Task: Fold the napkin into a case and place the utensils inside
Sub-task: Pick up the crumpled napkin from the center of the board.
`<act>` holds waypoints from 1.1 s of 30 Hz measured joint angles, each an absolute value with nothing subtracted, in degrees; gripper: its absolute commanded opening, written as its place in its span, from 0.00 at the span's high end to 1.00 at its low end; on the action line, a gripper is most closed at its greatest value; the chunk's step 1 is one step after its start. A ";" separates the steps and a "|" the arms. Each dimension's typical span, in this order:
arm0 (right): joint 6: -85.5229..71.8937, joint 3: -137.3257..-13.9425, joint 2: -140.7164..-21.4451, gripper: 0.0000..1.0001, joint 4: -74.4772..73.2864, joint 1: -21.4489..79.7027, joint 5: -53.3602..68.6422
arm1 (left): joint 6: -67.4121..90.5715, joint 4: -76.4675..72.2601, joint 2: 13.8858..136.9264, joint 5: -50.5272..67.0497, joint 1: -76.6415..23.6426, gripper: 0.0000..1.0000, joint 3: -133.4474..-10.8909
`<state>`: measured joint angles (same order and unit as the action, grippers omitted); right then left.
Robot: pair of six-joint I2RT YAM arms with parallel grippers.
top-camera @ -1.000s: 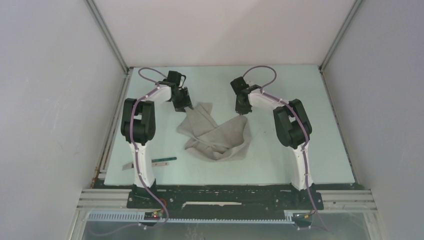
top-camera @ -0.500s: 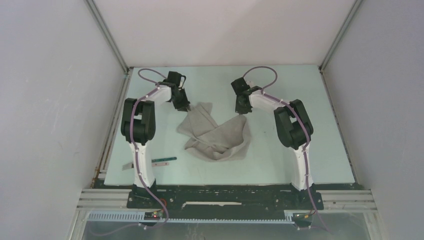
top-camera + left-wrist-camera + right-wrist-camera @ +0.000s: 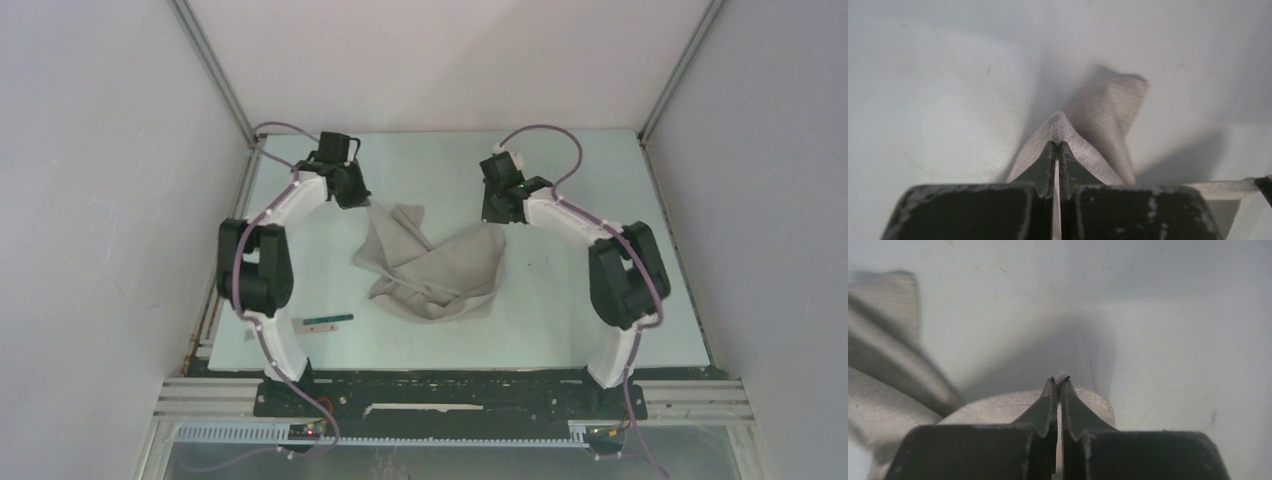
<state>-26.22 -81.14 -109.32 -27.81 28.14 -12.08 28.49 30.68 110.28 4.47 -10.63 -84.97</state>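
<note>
Lower left of the top view: a green-handled utensil lies on the worktop, well apart from the cloth. The napkin sits crumpled mid-frame, not a case yet. Further up, my left jaws are pinched tight on its upper-left corner, and my right jaws are clamped on the upper-right corner.

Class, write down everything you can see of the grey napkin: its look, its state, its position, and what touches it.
The napkin is a plain light grey cloth with a fine weave, soft and crumpled rather than flat. It lies in a loose V-shaped heap near the middle of the pale table, with folds bunched at its near side. Its two far ends are pinched: the left gripper is shut on one and the right gripper on the other.
</note>
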 measured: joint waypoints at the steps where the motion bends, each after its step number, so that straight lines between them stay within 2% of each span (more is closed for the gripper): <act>1: -25.98 -80.36 -106.61 1.00 -27.75 28.16 -12.21 | 28.69 30.55 107.87 3.97 -10.63 1.00 -84.27; 9: -21.80 -76.47 -82.94 1.00 -27.24 31.75 -16.58 | 30.02 30.74 78.94 -8.82 -13.23 1.00 -77.01; 21: -15.18 -75.68 -53.63 1.00 -26.87 52.66 -27.22 | 29.91 31.44 44.62 -20.21 -23.81 1.00 -76.58; 28: -10.94 -75.70 -42.35 1.00 -23.75 64.82 -32.56 | 31.27 31.00 37.39 -18.50 -24.01 1.00 -81.73; 33: -7.55 -76.20 -41.01 1.00 -20.49 70.72 -38.96 | 33.36 30.94 38.26 -16.78 -24.05 1.00 -83.55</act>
<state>-7.55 -76.20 -41.01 -20.49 70.72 -38.96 33.36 30.94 38.26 -16.78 -24.05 -83.55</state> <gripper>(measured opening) 0.015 0.006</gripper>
